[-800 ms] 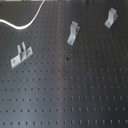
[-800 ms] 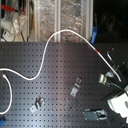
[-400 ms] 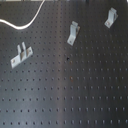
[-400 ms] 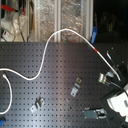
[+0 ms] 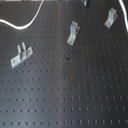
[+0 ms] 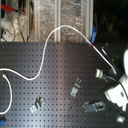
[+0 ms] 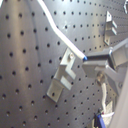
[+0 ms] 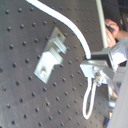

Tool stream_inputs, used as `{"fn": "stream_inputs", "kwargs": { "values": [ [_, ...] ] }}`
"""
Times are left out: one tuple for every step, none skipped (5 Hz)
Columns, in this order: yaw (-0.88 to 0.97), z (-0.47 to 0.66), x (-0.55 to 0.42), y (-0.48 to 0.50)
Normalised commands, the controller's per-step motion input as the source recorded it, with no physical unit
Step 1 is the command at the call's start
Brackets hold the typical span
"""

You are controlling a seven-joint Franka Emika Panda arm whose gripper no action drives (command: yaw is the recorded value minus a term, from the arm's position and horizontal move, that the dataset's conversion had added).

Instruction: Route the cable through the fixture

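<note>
The white cable (image 6: 46,52) runs from the second exterior view's left edge, arcs up over the black pegboard and comes down on the right, past a red mark (image 6: 92,43), to my gripper (image 6: 100,73). In both wrist views the cable (image 7: 60,32) (image 8: 70,27) passes between the fingers (image 7: 96,64) (image 8: 96,67), which are shut on it. A metal bracket (image 7: 62,79) (image 8: 50,60) stands on the board just beside the gripped part, apart from the cable. In the first exterior view cable (image 5: 27,24) shows only at upper left and upper right; the gripper is out of view there.
Three metal brackets stand on the pegboard (image 5: 65,95): one on the first exterior view's left (image 5: 21,55), one in the middle (image 5: 73,33), one at upper right (image 5: 111,19). Clutter and shelving (image 6: 60,15) lie beyond the board's far edge.
</note>
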Motion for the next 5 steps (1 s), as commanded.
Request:
{"fn": "stream_inputs", "kwargs": {
  "values": [
    [-0.16, 0.41, -0.513, 0.087],
    [0.00, 0.08, -0.394, 0.097],
    [-0.04, 0.13, -0.261, -0.043],
    [-0.07, 0.09, 0.028, -0.241],
    [0.00, 0.05, 0.132, -0.227]
  ]
}}
